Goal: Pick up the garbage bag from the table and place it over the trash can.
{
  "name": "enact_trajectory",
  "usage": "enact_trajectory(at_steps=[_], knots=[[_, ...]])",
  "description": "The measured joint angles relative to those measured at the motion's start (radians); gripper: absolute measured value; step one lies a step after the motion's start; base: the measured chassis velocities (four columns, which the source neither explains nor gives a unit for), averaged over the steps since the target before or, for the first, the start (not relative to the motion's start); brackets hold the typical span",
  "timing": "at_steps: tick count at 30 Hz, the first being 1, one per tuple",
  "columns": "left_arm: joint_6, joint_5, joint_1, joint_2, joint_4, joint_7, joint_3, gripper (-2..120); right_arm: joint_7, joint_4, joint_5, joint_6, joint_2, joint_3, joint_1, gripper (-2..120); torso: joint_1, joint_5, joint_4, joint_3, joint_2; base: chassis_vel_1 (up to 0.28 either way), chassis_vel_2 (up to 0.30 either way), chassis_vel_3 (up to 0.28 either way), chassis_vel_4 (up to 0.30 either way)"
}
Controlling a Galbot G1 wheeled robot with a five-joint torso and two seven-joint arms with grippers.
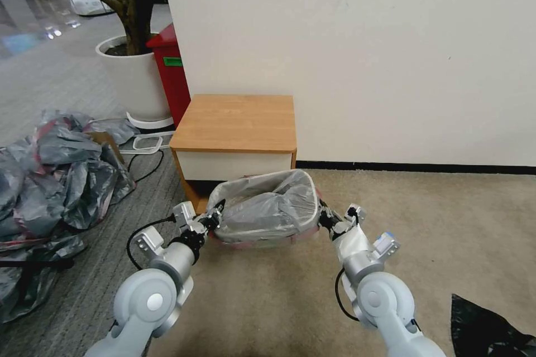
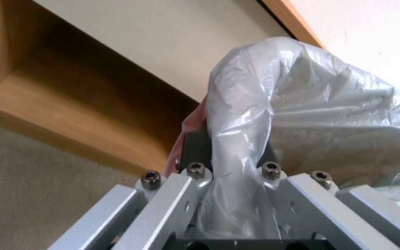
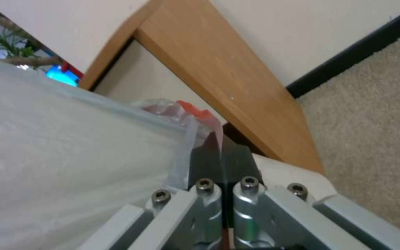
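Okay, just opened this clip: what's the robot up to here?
The robot fits the garbage bag over the rim of a white trash can between both arms, in front of the table. The left gripper clamps the bag's left edge, the right gripper pinches its pink-red rim on the right. The bag's mouth faces up. The tabletop is bare, and the trash can is mostly hidden under the bag.

Translucent grey garbage bag (image 1: 268, 206), crinkly, with a pink-red band along the rim. Light-brown wood tabletop (image 1: 237, 121) over a white drawer front. Beige carpet (image 1: 435, 217) on one side, grey striped flooring (image 1: 84, 273) on the other. Heap of grey bags (image 1: 50, 178) with more pinkish-red streaks. Red bin (image 1: 170, 75) with a green label, beside a white planter (image 1: 131, 81). Off-white wall (image 1: 363, 56), black baseboard. Black plastic bag (image 1: 491, 329) in the corner. Silver-grey arms, black tips on left end effector (image 1: 215, 218) and right end effector (image 1: 325, 216).
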Motion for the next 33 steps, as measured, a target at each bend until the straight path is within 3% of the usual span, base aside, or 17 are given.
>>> enact_trajectory(at_steps=[15,22,33], knots=[[0.007,-0.005,0.022,-0.006,-0.022,0.001,0.002,6,0.020,-0.082,-0.055,0.001,0.021,-0.006,0.064,0,0.000,-0.0001,0.0001,0.000,0.000,0.000,0.000,0.000,0.000],[0.008,-0.005,0.015,-0.007,-0.008,0.002,-0.003,6,0.017,-0.032,-0.064,-0.025,0.000,-0.008,-0.001,0,0.000,-0.0002,-0.0001,0.000,0.000,0.000,0.000,0.000,0.000],[0.007,0.013,-0.006,-0.003,0.022,0.003,-0.003,6,-0.008,0.058,-0.026,-0.004,-0.020,0.019,-0.048,37,0.000,0.0000,0.0000,0.000,0.000,0.000,0.000,0.000,0.000]])
